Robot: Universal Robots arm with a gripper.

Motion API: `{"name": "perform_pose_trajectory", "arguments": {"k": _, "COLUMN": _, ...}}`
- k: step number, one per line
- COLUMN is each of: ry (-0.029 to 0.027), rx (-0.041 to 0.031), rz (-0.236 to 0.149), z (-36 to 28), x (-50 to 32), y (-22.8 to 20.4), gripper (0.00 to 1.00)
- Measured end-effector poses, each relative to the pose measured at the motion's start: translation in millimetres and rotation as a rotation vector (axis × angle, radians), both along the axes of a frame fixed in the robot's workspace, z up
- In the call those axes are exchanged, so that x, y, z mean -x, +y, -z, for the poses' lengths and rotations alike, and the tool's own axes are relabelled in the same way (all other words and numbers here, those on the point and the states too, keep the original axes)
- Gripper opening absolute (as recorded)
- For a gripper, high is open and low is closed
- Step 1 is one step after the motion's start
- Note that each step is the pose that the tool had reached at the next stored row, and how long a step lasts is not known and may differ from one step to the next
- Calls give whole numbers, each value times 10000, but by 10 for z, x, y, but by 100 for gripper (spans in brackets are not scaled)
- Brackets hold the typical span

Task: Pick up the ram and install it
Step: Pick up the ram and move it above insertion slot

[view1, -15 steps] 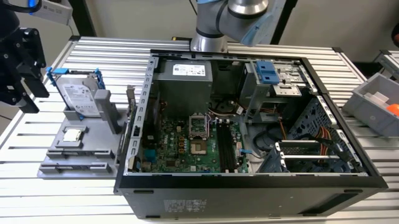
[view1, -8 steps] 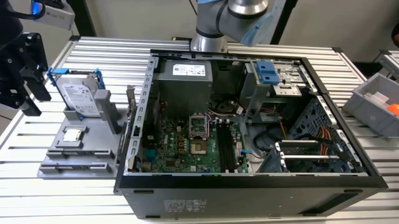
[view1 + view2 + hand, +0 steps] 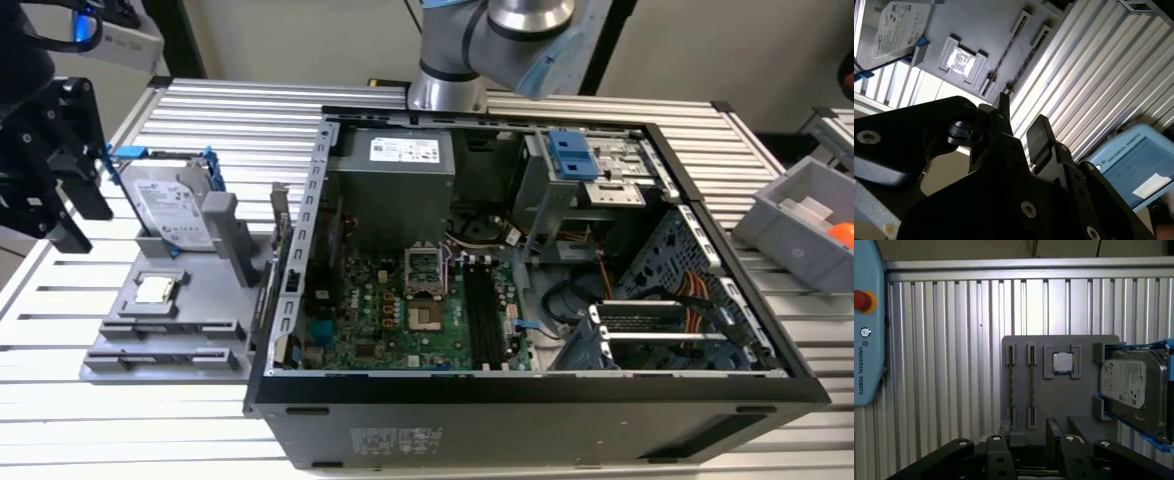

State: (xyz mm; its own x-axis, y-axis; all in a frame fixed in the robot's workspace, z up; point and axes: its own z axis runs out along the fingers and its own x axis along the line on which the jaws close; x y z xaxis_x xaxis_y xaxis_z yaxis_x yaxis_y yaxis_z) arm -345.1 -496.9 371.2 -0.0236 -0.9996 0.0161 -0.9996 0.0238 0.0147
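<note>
Two thin dark strips stand edge-on in the narrow slots of the grey holder plate (image 3: 1054,400); I take each for a ram stick, one ram (image 3: 1031,385) and a second ram (image 3: 1011,385). The second wrist view shows them as dotted dark lines, the ram (image 3: 1004,52). My gripper (image 3: 1029,432) hovers off the plate's end, roughly in line with the slots. Its fingers (image 3: 1039,132) stand apart and nothing is between them, so it is open. In the exterior view the black gripper (image 3: 74,215) hangs to the left of the holder plate (image 3: 187,310).
On the plate also sit a silver hard drive in a blue frame (image 3: 174,205) and a small square chip (image 3: 156,290). The open computer case (image 3: 534,390) holds the motherboard with black slots (image 3: 483,315). A blue teach pendant (image 3: 866,325) lies beside the plate. A grey bin (image 3: 807,220) stands at the exterior view's right.
</note>
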Motion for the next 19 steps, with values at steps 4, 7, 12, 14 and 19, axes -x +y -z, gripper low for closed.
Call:
{"name": "perform_pose_trajectory", "arguments": {"k": 4, "ry": 0, "rx": 2, "rz": 0, "z": 29, "x": 0, "y": 0, "gripper": 100}}
{"name": "perform_pose_trajectory", "arguments": {"k": 7, "ry": 0, "rx": 3, "rz": 0, "z": 51, "x": 0, "y": 0, "gripper": 100}}
{"name": "perform_pose_trajectory", "arguments": {"k": 12, "ry": 1, "rx": 4, "rz": 0, "z": 87, "x": 0, "y": 0, "gripper": 100}}
{"name": "perform_pose_trajectory", "arguments": {"k": 14, "ry": 1, "rx": 5, "rz": 0, "z": 101, "x": 0, "y": 0, "gripper": 100}}
{"name": "perform_pose_trajectory", "arguments": {"k": 19, "ry": 1, "rx": 5, "rz": 0, "z": 134, "x": 0, "y": 0, "gripper": 100}}
